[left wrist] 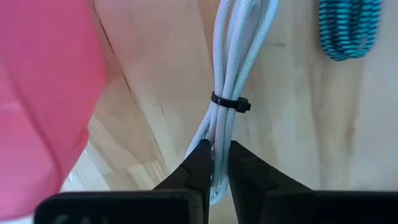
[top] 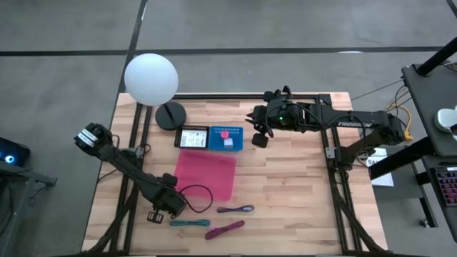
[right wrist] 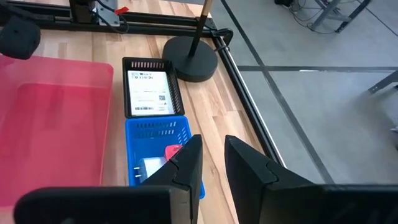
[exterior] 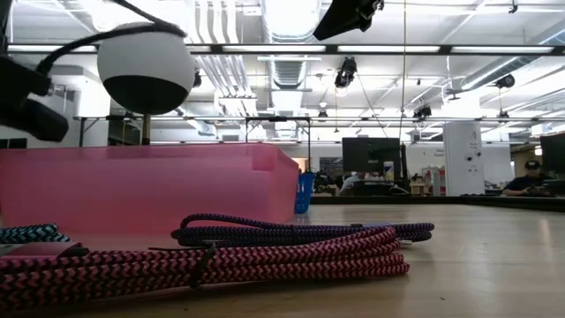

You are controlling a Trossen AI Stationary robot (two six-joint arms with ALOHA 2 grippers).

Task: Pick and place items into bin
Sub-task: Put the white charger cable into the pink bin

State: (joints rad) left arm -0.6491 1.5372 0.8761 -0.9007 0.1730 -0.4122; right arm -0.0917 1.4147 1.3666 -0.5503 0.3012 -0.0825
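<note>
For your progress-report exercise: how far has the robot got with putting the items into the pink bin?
Done: nothing shows inside the pink bin.
In hand: the left gripper is pinched on the white cord beside the bin.
Left: the teal cord, purple cord and magenta cord lie on the table; the right gripper waits above the blue basket.

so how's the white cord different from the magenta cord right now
The white cord is plain whitish, while the magenta cord is braided pink and dark. The left gripper has closed its fingers on the white cord, beside the pink bin; the magenta cord lies untouched near the table's front edge. A black tie cinches the white cord; the magenta cord also shows a dark band in the low view. Both are bundled cords outside the bin.
</note>
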